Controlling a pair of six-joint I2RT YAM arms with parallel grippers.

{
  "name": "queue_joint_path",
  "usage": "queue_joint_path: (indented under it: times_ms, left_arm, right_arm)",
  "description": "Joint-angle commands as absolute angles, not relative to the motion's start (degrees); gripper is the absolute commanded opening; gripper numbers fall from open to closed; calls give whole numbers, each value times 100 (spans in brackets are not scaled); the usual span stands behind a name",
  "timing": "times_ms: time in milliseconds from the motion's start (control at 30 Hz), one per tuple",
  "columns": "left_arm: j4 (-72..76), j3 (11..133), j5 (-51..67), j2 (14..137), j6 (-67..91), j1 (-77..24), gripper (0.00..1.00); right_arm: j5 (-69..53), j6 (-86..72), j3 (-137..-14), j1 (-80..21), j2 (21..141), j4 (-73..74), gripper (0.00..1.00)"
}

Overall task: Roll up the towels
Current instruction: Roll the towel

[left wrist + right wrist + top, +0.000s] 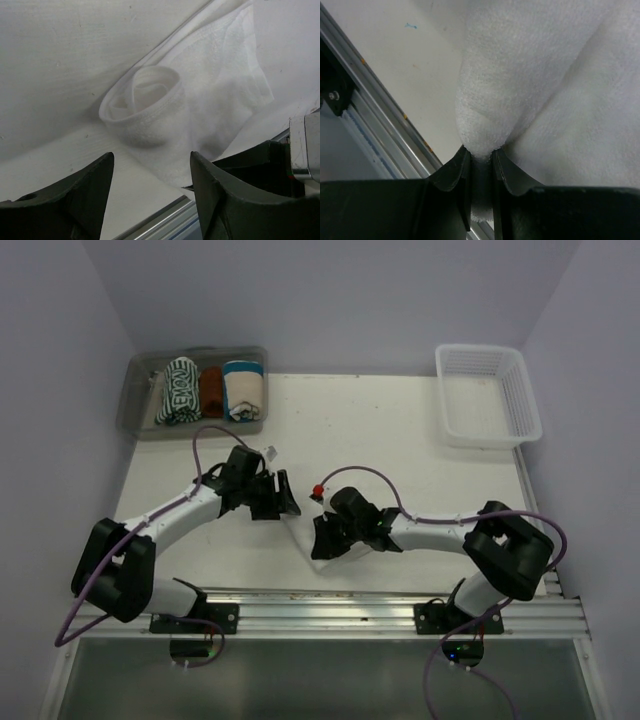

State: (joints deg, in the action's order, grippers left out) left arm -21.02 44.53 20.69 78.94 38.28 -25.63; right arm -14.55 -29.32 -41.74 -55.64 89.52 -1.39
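Wrist views — the right gripper [481,156] pinches a fold of the white towel [540,75]; the left gripper [151,160] stands open near its loosely rolled end.

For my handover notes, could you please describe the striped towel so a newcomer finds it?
A grey bin sits at the table's far left corner. The striped towel is leftmost inside, its dark green-and-white stripes unlike the brown roll and cream roll beside it.

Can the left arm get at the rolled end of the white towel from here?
Probably yes. The left gripper is open, and the rolled end of the white towel lies straight ahead on the table, nothing between. The right gripper pinches another fold, well aside.
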Motion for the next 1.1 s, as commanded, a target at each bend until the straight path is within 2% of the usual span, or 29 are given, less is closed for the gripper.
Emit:
queue_joint_path:
  times_ms: [0,33,67,167,333,467,567,600,667,700,733,767,800,900,933,1067]
  left_arm:
    - [-1916,4403,2136,7787,3700,-2575,68]
    - [-1925,4386,2118,7796,3691,-2575,70]
    - [-1916,4351,2092,7839,3691,-2575,77]
    - [-1776,4219,2066,7927,3726,-2566,85]
    - [-1240,4166,2171,8270,3815,-2584,84]
    - [-1178,4324,2110,8639,3797,-2610,80]
    - [-1160,4394,1960,8823,3841,-2689,68]
    - [-1195,4421,1960,8868,3858,-2707,60]
    - [-1222,4473,1951,8930,3911,-2742,49]
    - [-1256,4500,1960,8921,3929,-2751,39]
    - [-1283,4544,1960,8912,3981,-2760,35]
    - [-1344,4579,1951,8886,3999,-2786,32]
    - [-1536,4631,1864,8877,4034,-2795,31]
    - [-1976,4834,1679,8877,4131,-2856,27]
    - [-2038,4851,1670,8860,4200,-2874,26]
    - [-2153,4825,1652,8807,4368,-2892,21]
  right_arm:
    - [-2329,-3208,-4017,-5414,8886,-571,0]
    - [-2381,-3208,-3990,-5397,8894,-606,0]
    - [-2399,-3225,-3982,-5379,8912,-606,0]
    - [-2435,-3217,-3990,-5370,8956,-606,0]
    - [-2426,-3217,-3981,-5370,8956,-598,0]
    - [-2373,-3217,-3955,-5370,8956,-571,0]
    - [-2303,-3191,-3946,-5370,8939,-501,0]
    - [-2259,-3182,-3946,-5370,8921,-475,1]
    - [-2075,-3068,-3999,-5379,8886,-256,4]
    - [-1961,-3006,-4025,-5370,8825,-150,11]
    - [-1664,-2962,-4121,-5370,8781,129,18]
    - [-1487,-2875,-4183,-5405,8745,288,25]
    - [-1268,-2848,-4244,-5440,8641,464,38]
    - [-319,-2751,-4648,-5800,8464,1185,60]
    - [-81,-2751,-4719,-5905,8342,1456,64]
    - [1532,-2760,-5097,-6668,8148,2099,66]
